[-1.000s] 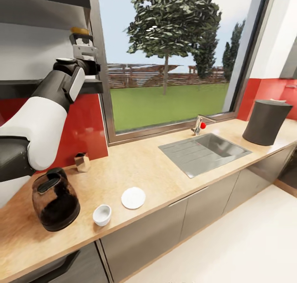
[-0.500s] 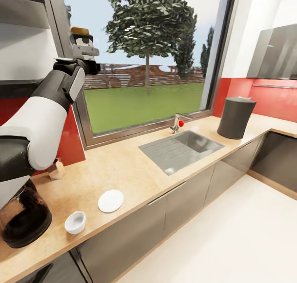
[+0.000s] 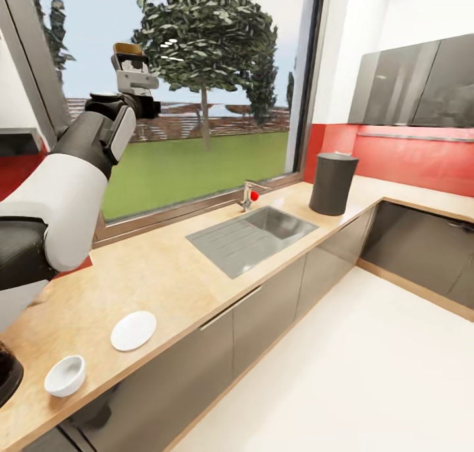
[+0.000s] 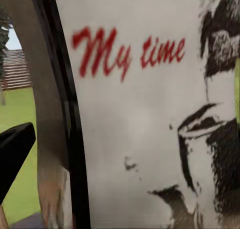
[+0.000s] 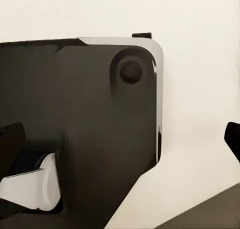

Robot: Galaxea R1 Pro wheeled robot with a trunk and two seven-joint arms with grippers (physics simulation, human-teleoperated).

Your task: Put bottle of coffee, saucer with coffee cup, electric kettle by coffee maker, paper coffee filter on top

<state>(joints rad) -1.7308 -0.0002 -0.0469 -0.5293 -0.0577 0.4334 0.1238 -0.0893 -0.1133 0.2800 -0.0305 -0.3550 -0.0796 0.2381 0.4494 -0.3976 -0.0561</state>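
Note:
My left gripper [image 3: 135,83] is raised in front of the window, shut on the bottle of coffee [image 3: 128,50], whose yellow-orange lid sticks up above the fingers. Its white label [image 4: 140,114] reads "My time" close up in the left wrist view. On the kitchen countertop [image 3: 164,281], near the front edge, lie the white saucer [image 3: 133,330] and the coffee cup [image 3: 64,375], apart from each other. A sliver of the electric kettle [image 3: 6,374] shows at the left edge. The dark grey coffee maker [image 3: 333,183] stands far right. My right gripper [image 5: 121,139] is open, over the robot's dark base.
A steel sink [image 3: 250,238] with a faucet [image 3: 249,194] is set in the counter between the saucer and the coffee maker. An end of the dark shelf [image 3: 14,138] shows at far left. Dark wall cabinets [image 3: 415,83] hang at right, above white floor [image 3: 342,373].
The view has swung right, so counter, sink and coffee maker shifted left in the picture and the kettle slid nearly out. My left arm keeps the bottle held high.

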